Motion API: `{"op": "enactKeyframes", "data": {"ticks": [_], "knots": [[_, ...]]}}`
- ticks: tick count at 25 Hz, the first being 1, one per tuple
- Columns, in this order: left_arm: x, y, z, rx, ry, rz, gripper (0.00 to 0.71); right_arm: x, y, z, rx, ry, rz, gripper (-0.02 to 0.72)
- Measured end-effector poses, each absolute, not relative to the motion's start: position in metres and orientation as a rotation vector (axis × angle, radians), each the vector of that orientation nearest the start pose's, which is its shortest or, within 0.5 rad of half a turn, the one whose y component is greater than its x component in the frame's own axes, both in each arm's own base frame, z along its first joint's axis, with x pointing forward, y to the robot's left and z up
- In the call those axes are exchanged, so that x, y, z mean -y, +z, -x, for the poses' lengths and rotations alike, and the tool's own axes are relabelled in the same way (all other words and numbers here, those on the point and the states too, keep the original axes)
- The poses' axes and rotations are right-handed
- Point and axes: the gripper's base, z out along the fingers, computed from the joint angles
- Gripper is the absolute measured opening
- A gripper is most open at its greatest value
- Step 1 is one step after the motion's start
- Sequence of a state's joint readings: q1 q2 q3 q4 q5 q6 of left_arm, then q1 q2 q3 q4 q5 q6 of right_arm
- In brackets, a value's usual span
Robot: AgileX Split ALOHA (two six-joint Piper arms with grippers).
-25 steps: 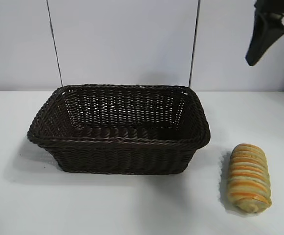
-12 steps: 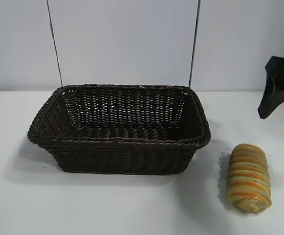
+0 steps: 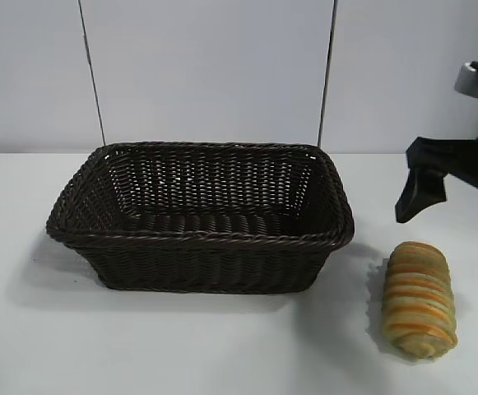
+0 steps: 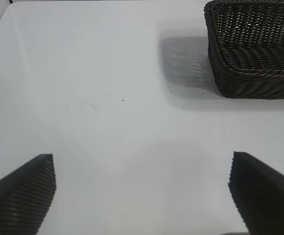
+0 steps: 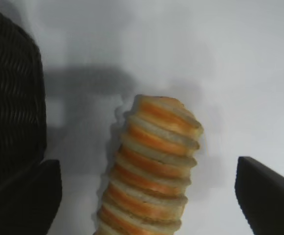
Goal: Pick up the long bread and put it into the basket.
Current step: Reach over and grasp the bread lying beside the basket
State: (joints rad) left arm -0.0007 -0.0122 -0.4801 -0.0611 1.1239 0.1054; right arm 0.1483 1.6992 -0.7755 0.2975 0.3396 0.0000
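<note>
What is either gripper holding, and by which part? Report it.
Nothing is held. The right gripper hangs open above the long bread, which lies on the table beside the basket. The left gripper is open over bare table.

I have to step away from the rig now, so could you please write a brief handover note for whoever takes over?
Right gripper: open, empty, above the long bread, fingers either side of it in the wrist view, not touching.
Left gripper: open, empty, idle over bare table, away from the basket.
Long bread: lying on the table right of the basket.
Done: nothing picked up yet.
Left: lower, grasp the bread, place it in the basket.
</note>
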Motion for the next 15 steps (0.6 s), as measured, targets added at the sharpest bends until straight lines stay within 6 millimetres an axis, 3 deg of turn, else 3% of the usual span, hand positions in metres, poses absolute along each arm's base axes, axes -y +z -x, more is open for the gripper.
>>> {"op": "enactKeyframes", "data": {"ticks": [2,6,11,15], "knots": [[0.005,0.267,0.007,-2.11,-0.011,-0.117,0.694,-0.052,0.137,-0.291,-2.761,0.247,-0.16,0.654],[0.005,0.267,0.007,-2.11,-0.011,-0.117,0.694,-0.052,0.125,-0.293,-2.786,0.241,-0.186,0.469],[0.005,0.267,0.007,-2.11,-0.011,-0.117,0.694,-0.053,0.123,-0.294,-2.794,0.256,-0.249,0.128],[0.005,0.267,0.007,-2.11,-0.011,-0.117,0.694,-0.055,0.129,-0.296,-2.841,0.264,-0.225,0.104]]}}
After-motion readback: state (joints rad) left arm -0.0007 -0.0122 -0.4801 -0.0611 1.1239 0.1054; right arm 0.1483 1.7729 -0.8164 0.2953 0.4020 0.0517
